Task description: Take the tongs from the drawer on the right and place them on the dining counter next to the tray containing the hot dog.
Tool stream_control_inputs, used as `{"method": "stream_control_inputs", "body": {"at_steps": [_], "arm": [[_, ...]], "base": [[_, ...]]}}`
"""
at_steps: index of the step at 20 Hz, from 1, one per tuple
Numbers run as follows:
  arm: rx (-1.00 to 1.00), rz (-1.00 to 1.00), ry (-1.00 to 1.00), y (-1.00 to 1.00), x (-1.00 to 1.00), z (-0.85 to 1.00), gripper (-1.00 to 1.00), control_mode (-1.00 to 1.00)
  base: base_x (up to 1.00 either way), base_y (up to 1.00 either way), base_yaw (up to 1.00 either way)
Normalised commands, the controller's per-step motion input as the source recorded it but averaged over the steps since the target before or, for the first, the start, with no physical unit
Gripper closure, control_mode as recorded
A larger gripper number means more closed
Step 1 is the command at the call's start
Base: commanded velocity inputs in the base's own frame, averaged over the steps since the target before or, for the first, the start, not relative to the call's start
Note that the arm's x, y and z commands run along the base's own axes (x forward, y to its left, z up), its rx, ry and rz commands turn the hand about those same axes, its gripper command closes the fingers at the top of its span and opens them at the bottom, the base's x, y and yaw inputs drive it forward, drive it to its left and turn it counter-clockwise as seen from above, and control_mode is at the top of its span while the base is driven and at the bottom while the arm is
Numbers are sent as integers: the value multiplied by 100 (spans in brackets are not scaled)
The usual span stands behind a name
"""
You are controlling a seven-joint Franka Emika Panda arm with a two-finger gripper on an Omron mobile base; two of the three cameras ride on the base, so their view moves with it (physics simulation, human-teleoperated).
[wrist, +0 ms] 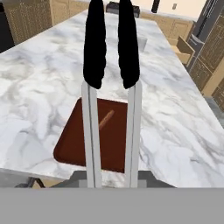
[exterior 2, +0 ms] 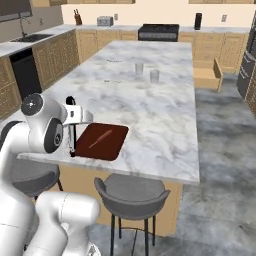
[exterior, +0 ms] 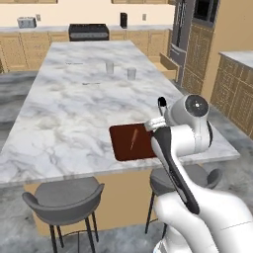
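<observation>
Gripper (wrist: 112, 175) clamped on the tongs (wrist: 112, 48), their two silver arms and black tips reaching toward 12 o'clock over the tray (wrist: 74, 144) at the near edge of the dining counter (wrist: 39, 87). Hot dog (wrist: 105, 119) lies on the tray, between the tongs' arms as seen from the hand. Fetching appears done — release beside the tray remains. Farther off, at 2 o'clock, the drawer (exterior: 167, 65) stands open.

no readable text, no labels, no brands, no numbers, no signs anywhere
</observation>
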Motion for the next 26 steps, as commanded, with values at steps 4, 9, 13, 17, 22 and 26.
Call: {"method": "stream_control_inputs", "body": {"at_steps": [4,9,13,17,22,26], "arm": [[0,0,0,0,0,0,100,100],[0,0,0,0,0,0,100,100],[0,0,0,0,0,0,100,100],[0,0,0,0,0,0,100,100],[5,0,20,-27,34,0,100,-100],[8,0,33,-47,55,0,100,-100]], "base": [[69,-3,0],[32,-14,0],[2,-1,0],[4,-3,0],[16,-7,0],[0,0,0]]}}
